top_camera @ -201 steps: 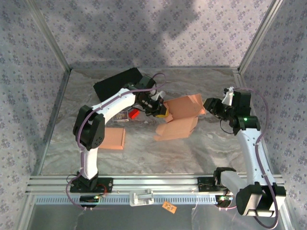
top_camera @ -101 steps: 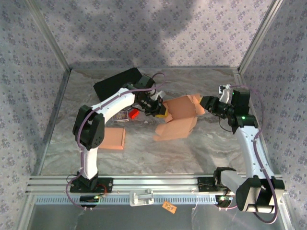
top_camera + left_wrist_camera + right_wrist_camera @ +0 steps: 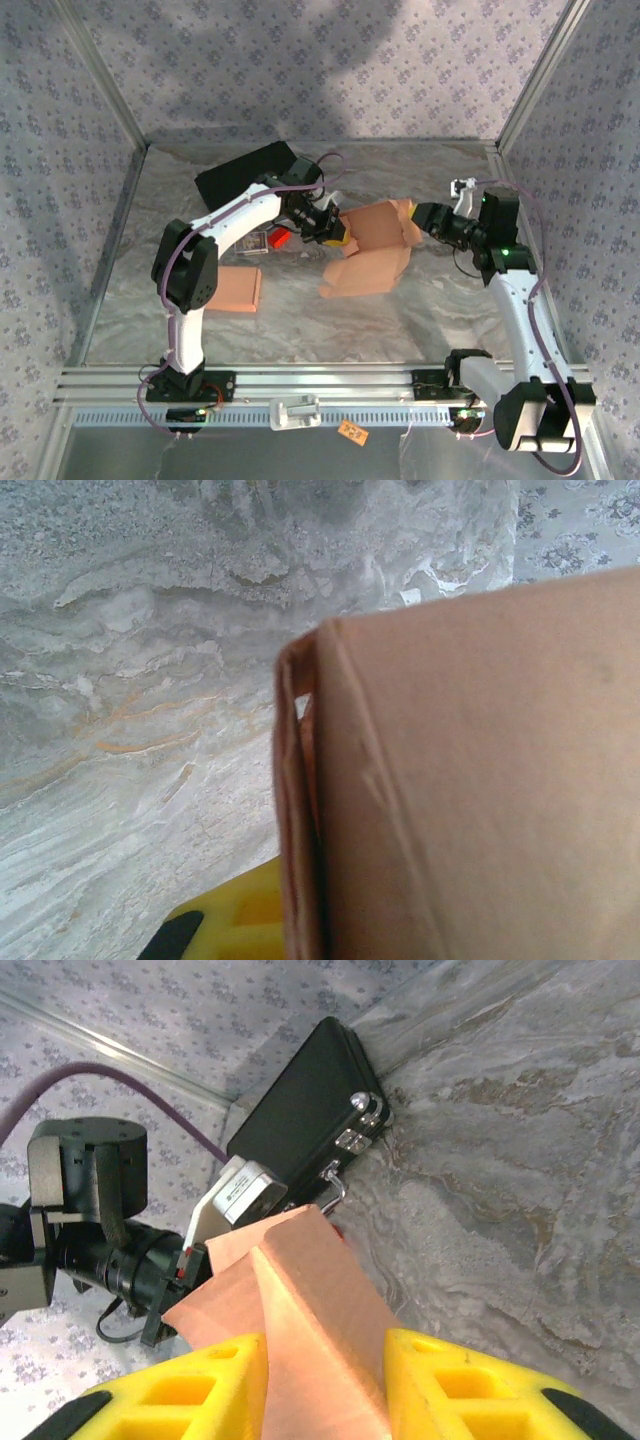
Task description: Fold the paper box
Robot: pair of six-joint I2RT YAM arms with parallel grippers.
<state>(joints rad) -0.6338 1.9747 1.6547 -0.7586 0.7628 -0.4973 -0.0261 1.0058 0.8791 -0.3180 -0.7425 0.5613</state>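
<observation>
Both arms extended inward, pincers facing each other mid-counter.

Left arm point(image 3: 235, 215): upright from its base, elbow bent, forearm reaching up and right, wrist turned so the left pincer point(image 3: 338, 232) points right. Its jaws are closed tight on the left edge of the paper box point(image 3: 375, 235); one yellow finger point(image 3: 240, 920) shows low in the left wrist view, against the panel. Right arm point(image 3: 520, 300): rises from its base, leans in, wrist bent left. The right pincer point(image 3: 418, 218) points left, partly closed, with yellow fingers point(image 3: 200, 1380) apart on either side of a folded ridge of the box.
</observation>
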